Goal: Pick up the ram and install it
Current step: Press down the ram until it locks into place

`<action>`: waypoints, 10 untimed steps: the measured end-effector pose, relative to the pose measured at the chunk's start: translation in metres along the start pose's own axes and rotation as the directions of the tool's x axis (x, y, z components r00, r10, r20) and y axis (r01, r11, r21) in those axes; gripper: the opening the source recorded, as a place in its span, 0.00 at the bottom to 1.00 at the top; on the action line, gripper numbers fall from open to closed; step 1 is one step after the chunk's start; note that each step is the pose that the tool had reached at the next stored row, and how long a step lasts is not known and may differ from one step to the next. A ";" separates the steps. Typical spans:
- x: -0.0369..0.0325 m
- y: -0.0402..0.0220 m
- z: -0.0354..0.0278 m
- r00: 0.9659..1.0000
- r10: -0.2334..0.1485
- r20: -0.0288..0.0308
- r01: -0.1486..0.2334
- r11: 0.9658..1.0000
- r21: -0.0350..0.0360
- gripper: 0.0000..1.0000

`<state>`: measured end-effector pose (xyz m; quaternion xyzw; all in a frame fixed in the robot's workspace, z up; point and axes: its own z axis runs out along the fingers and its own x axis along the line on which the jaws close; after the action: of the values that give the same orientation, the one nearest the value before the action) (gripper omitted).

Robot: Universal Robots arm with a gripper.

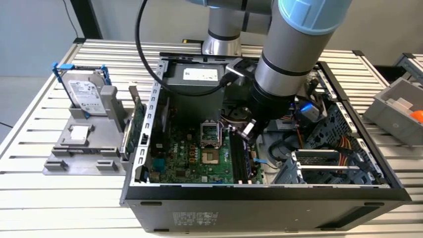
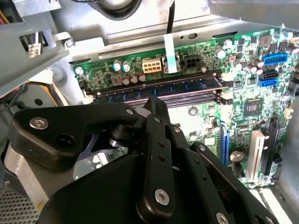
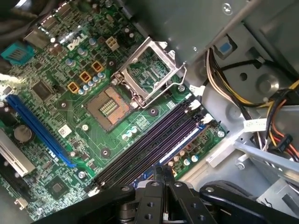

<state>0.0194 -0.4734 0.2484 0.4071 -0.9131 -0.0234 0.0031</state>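
Slatted metal worktop [image 1: 39,148] carries an open PC case [image 1: 264,193]; arm reaches inside it. Gripper [image 3: 163,175] hovers just over the black memory slots [image 3: 149,144] by the motherboard's [image 2: 243,100] edge, fingers pinched nearly together with no stick between them. Ram [image 2: 159,87] already sits in the outermost slot. Judged step: seating. Next likely needs a straight, even press until the end latches close.

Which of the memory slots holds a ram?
The outermost slot, next to the capacitor row: the bluish ram stands in it; the other slots are empty.
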 end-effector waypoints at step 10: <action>-0.0004 0.0004 0.0012 0.992 -0.122 0.001 0.122 0.992 0.003 0.00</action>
<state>0.0193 -0.4728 0.2473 0.4623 -0.8864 -0.0224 0.0003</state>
